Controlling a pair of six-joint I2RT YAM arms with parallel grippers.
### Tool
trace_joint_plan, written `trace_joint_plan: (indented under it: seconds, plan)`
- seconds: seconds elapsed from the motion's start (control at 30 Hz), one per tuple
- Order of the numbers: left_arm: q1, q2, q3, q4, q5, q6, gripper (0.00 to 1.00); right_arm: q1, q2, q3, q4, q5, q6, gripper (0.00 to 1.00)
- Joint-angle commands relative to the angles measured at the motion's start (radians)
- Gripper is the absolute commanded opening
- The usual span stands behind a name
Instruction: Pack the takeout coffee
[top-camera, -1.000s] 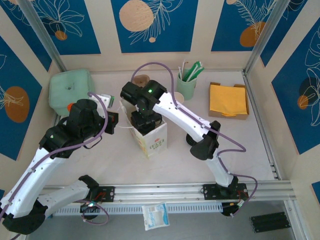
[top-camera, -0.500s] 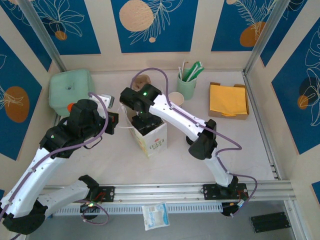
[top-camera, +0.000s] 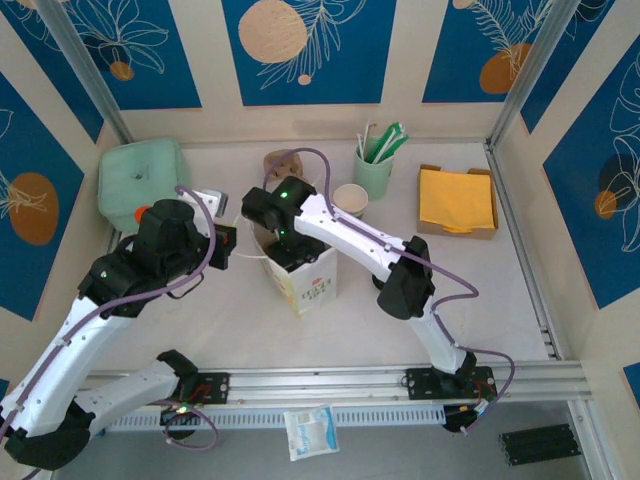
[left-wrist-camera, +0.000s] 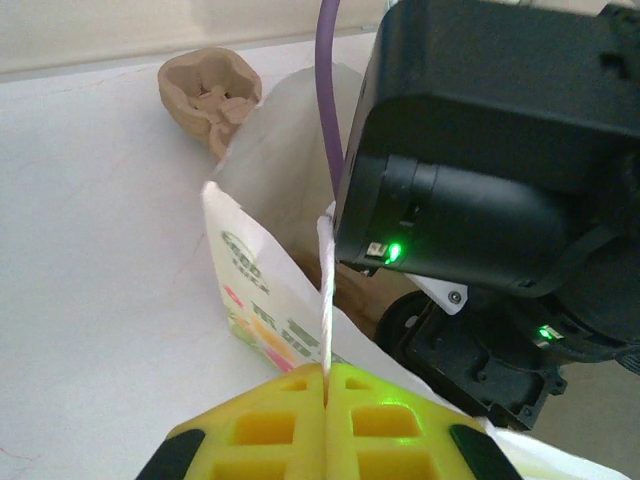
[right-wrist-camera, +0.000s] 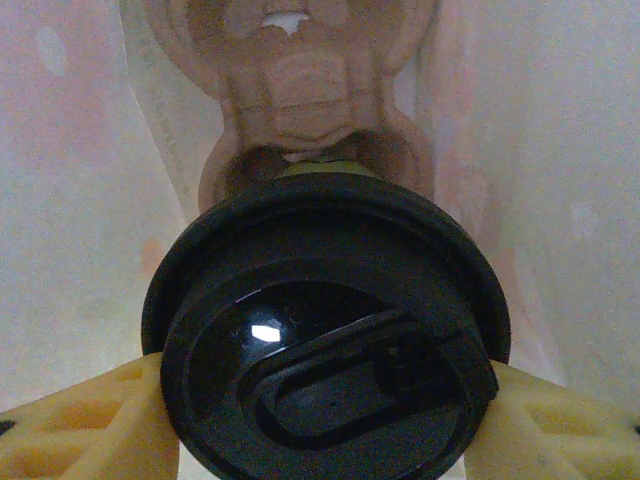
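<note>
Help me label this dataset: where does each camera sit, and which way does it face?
Top external: above and behind, looking down on the table; left arm and right arm show.
Left wrist: on the left hand, facing the paper bag rim it pinches.
Right wrist: on the right hand, looking down into the bag at the takeout coffee it grips.
Shared: top and left wrist both show the bag.

Staged lab booth: printed panels, aluminium rails.
</note>
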Motion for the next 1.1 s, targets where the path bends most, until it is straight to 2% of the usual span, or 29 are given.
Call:
trace_joint_plan:
  seconds: [0.0,1.07]
  plan:
    - [0.008,-0.01,-0.006,0.009,0.0,-0.013,0.0,-0.001,-0.06,-0.028,-0.01,-0.025,-0.005,0.57]
    - [0.008,0.004,0.007,0.004,0.005,-0.023,0.0,-0.018,-0.086,-0.066,0.03,-0.04,-0.014,0.57]
